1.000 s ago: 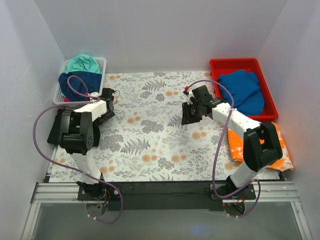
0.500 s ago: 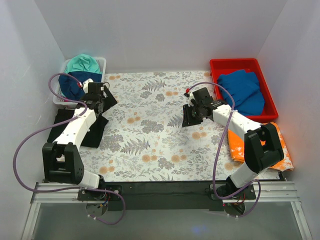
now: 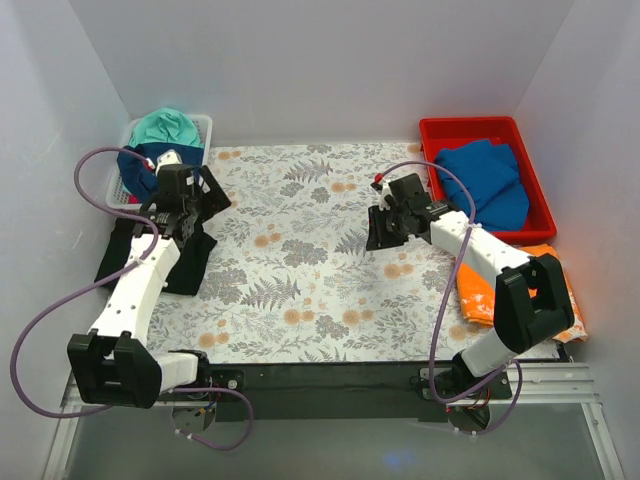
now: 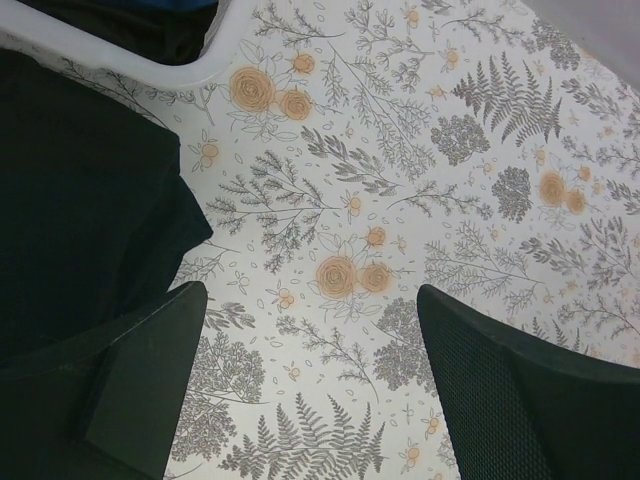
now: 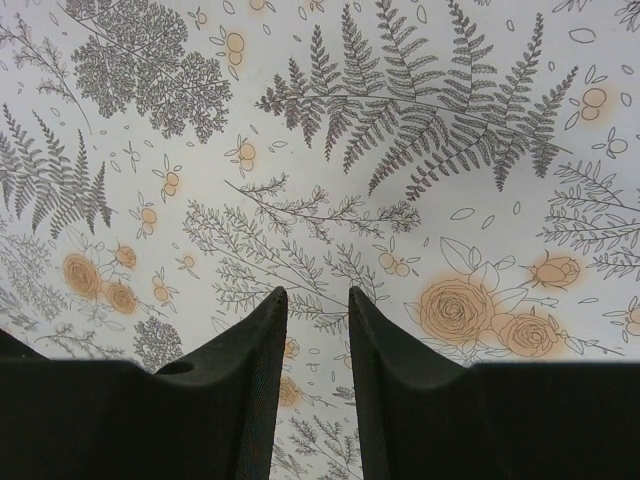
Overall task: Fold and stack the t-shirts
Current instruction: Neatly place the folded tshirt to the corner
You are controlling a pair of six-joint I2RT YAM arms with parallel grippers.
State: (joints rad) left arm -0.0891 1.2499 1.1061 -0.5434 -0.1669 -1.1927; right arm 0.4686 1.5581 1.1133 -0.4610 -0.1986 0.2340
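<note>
Black t-shirt (image 3: 150, 258) lies spread but rumpled at the left edge of the table, just beside the white basket (image 3: 207, 133); not folded, as far as I can tell. Teal t-shirt (image 3: 165, 127) and navy t-shirt (image 3: 135, 172) sit bunched in the basket. Blue t-shirt (image 3: 485, 180) is heaped in the red tray (image 3: 470, 124) at far right. Orange t-shirt (image 3: 478, 290) lies loose at the right table edge, partly under the right arm. No folded stack shows anywhere, so I judge the task early, with nearly all folding left.

Left gripper (image 3: 182, 205) hovers over the black shirt's upper right edge, jaws wide apart and empty; wrist view shows the cloth beside one finger (image 4: 140, 380). Right gripper (image 3: 386, 228) hangs over bare cloth mid-table, jaws a narrow slit apart with nothing between.

Surface is a flower-and-fern table cloth (image 3: 300, 265), flat. Plain white walls (image 3: 320, 60) on three sides, black rail (image 3: 320, 378) at the near edge.
</note>
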